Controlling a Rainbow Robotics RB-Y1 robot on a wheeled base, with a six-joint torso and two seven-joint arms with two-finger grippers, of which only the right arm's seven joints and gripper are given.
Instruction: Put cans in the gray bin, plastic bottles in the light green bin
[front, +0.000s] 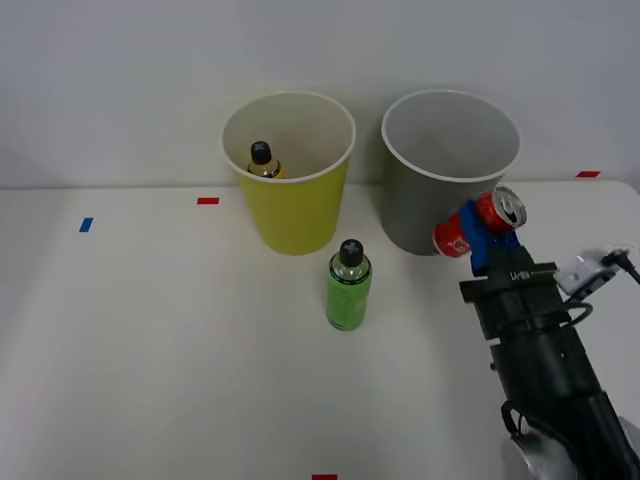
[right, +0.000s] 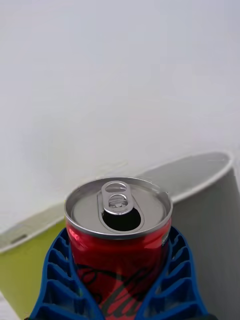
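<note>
Red can (right: 119, 240) clamped between blue fingers (right: 55, 280).

The red can (front: 478, 224), opened and tilted, is in the air beside the gray bin (front: 415, 215). The amber bottle (front: 262, 161) stands inside the light green bin (front: 295, 215), and the green bottle (front: 348, 286) stands upright on the table before both bins.

Your right gripper (front: 487, 238) clasps the red can (front: 478, 224), tilted, just beside the gray bin (front: 420, 215). The green bottle (front: 348, 286) stands upright to the gripper's left, before the light green bin (front: 295, 215) holding the amber bottle (front: 263, 162).
</note>
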